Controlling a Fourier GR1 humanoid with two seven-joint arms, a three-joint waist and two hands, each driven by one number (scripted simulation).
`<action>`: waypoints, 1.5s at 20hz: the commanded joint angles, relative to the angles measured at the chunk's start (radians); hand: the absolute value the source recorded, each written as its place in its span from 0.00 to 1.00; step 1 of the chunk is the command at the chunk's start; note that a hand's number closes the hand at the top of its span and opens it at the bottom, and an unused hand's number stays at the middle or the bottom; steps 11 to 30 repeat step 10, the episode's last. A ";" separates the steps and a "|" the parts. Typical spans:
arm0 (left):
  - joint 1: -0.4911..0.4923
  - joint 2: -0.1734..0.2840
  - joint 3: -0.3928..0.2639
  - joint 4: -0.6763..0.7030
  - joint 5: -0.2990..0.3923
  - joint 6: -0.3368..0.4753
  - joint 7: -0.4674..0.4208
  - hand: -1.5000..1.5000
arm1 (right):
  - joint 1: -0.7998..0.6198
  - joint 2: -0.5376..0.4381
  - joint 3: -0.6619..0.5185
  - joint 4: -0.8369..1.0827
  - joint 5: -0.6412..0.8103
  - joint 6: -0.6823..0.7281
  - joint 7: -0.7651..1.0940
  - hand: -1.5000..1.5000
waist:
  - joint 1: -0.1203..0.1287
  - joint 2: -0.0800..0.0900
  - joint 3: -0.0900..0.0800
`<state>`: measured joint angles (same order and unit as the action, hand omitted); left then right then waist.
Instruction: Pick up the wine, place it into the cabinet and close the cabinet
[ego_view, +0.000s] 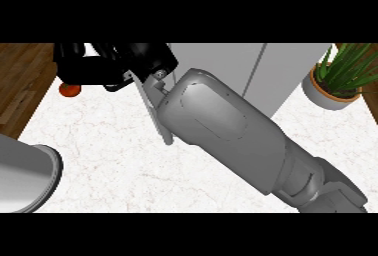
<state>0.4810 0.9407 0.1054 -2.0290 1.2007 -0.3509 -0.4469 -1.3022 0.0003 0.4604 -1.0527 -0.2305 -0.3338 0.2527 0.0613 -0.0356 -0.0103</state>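
The grey cabinet (288, 70) stands at the back of the counter. Its door (156, 117) is swung out toward me and shows edge-on as a thin pale panel. My right forearm (229, 135) crosses from the lower right up to the door's top. My right hand (144, 57) sits just left of the door at its outer face, fingers (77, 62) stretched out to the left with nothing seen in them. The wine does not show; the forearm hides the cabinet's opening. Only my left forearm (22, 175) shows, at the lower left edge, without its hand.
A small red-orange round thing (69, 89) lies on the white counter (111, 170) just below my right hand. A potted plant (336, 82) stands at the back right beside the cabinet. Brown wooden floor (22, 85) borders the counter on the left.
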 joint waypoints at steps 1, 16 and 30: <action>0.009 -0.016 -0.017 -0.034 -0.012 0.025 0.008 1.00 | 0.030 -0.102 -0.068 0.185 0.017 0.009 -0.029 1.00 | -0.006 0.058 0.009; -0.022 0.000 0.016 -0.015 0.020 0.032 0.022 1.00 | 0.117 -0.119 -0.041 0.197 0.048 0.014 -0.129 1.00 | -0.017 0.069 0.008; -0.022 0.000 0.016 -0.015 0.020 0.032 0.022 1.00 | 0.117 -0.119 -0.041 0.197 0.048 0.014 -0.129 1.00 | -0.017 0.069 0.008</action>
